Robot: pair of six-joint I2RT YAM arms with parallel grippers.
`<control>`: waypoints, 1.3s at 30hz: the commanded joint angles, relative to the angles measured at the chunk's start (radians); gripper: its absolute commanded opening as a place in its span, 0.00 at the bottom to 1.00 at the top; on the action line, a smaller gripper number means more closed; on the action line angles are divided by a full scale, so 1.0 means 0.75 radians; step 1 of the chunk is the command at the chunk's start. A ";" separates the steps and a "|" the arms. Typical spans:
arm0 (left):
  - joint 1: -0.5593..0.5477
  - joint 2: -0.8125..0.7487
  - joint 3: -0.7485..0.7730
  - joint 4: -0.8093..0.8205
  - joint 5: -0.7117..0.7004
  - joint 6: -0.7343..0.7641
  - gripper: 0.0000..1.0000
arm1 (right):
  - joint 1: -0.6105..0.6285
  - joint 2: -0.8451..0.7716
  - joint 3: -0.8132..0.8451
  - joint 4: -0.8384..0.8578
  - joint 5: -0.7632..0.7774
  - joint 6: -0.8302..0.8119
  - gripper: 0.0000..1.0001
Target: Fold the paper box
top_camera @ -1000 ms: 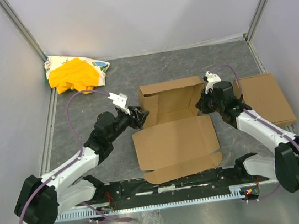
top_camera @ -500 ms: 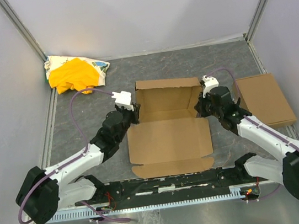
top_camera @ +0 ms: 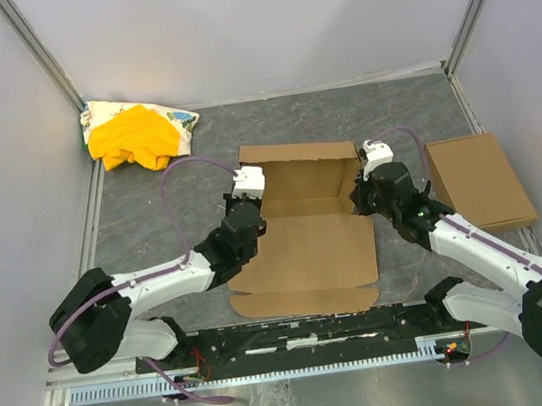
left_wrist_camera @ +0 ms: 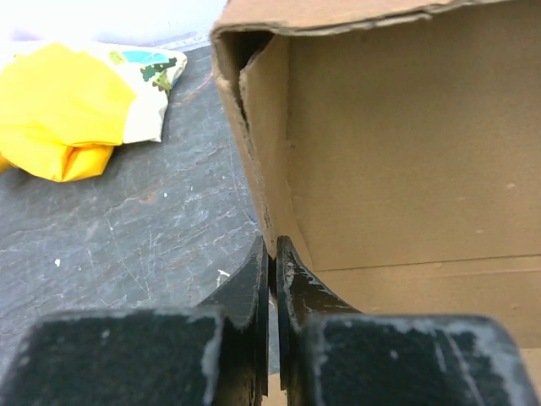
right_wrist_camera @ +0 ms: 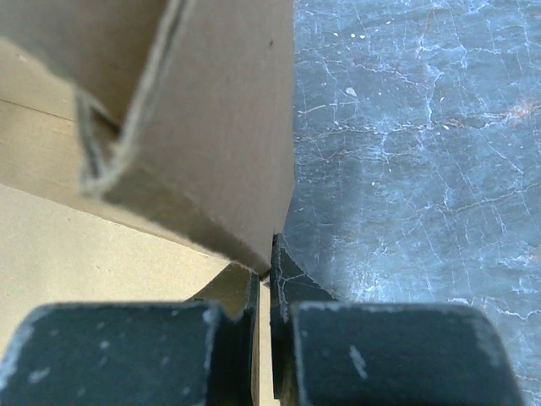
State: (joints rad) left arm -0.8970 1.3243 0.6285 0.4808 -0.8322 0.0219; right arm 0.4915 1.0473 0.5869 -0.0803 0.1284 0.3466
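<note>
So we had the paper box point(top_camera: 303, 254) sitting in the middle of the desk point(top_camera: 339, 113), between the two arms. It was plain brown cardboard, matte and a bit fibrous, with rough raw edges where it had been cut. Shape-wise it was a shallow rectangular tray. The far wall and the two short side walls stood upright, and a big lid panel lay flat toward the arm bases, ending in a narrow flap strip at the near edge. Its long axis ran left to right across the desk, with the open side facing up.

The left gripper point(top_camera: 246, 200) was at the left side wall. In the left wrist view we saw its jaws pressed almost together, pinching the edge of that wall just below the folded corner. The right gripper point(top_camera: 364, 196) did the same on the right side wall, its jaws squeezed onto the cardboard edge, where the doubled layer of the fold showed.

The desk itself was dark grey and stone-like, veined and scuffed. A soft, crumpled yellow cloth bundle point(top_camera: 135, 134) sat in the far left corner, well apart from the box. A smaller cardboard rectangle point(top_camera: 477, 181) lay flat off to the right, near the right arm but not touching the box.
</note>
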 commanded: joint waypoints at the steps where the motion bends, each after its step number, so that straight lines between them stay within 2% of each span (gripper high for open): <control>1: -0.067 0.073 0.012 0.181 -0.375 0.302 0.03 | 0.006 -0.006 0.107 -0.015 0.084 0.041 0.02; 12: -0.181 0.257 -0.069 0.593 -0.612 0.793 0.03 | 0.009 0.093 0.291 -0.245 0.154 0.115 0.02; 15: -0.186 0.283 -0.069 0.595 -0.638 0.795 0.03 | 0.008 0.096 0.295 -0.239 0.142 0.126 0.02; 19: -0.187 0.284 -0.050 0.533 -0.654 0.734 0.04 | 0.008 0.099 0.301 -0.248 0.138 0.133 0.02; 21: -0.185 0.264 -0.040 0.499 -0.651 0.686 0.13 | 0.008 0.102 0.300 -0.249 0.135 0.137 0.02; 25: -0.190 0.176 0.030 0.285 -0.641 0.500 0.36 | 0.008 0.115 0.295 -0.245 0.141 0.152 0.02; 28: -0.205 0.065 0.065 0.061 -0.559 0.319 0.47 | 0.009 0.136 0.289 -0.219 0.137 0.159 0.02; 31: -0.207 -0.039 0.064 -0.096 -0.473 0.175 0.51 | 0.007 0.159 0.287 -0.193 0.126 0.163 0.02; 39: -0.209 -0.201 -0.013 -0.226 -0.294 0.051 0.55 | 0.010 0.161 0.204 -0.070 0.140 0.193 0.02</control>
State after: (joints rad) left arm -1.0542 1.2236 0.6395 0.3794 -1.0958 0.1688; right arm 0.5041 1.1778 0.7547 -0.2279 0.1864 0.4667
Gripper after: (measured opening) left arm 0.541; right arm 0.038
